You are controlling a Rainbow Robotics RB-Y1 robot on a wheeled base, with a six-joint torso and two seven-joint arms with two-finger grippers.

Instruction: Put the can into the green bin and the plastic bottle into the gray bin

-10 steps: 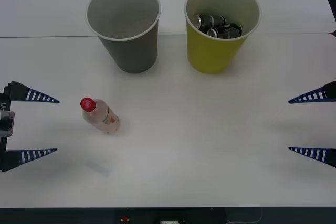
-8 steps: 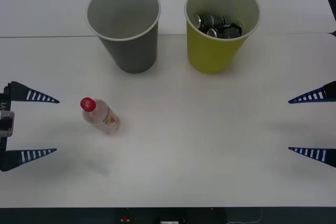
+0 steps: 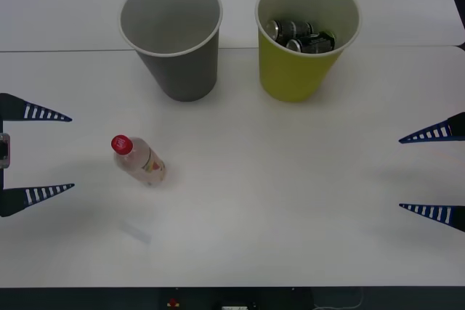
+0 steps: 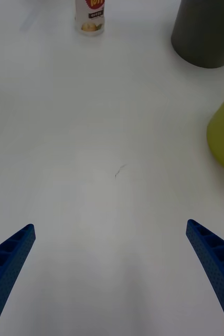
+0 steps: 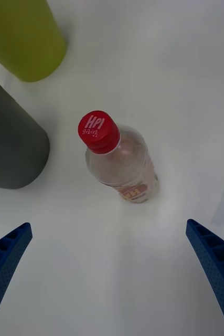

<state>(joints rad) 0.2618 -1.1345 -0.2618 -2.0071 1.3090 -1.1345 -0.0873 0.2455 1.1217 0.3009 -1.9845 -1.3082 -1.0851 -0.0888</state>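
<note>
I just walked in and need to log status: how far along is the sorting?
Done: cans lie inside the green bin. In hand: nothing; the open left gripper is beside the plastic bottle, which stands on the table. Left: bottle into the gray bin. The right gripper waits open.

A white table (image 3: 240,201) spans nearly the whole front view, its surface matte and evenly lit, with soft, pale shadows. A thin seam (image 3: 73,50) runs across it from 9 o'clock to 3 o'clock in the upper part, where a second white tabletop (image 3: 65,5) butts against the near one; that far top ends in a rounded corner at about 2 o'clock. Along the near edge at 6 o'clock lies a dark strip (image 3: 109,299), and a small dark hairline mark (image 4: 119,170) sits on the white surface in the right wrist view.
</note>
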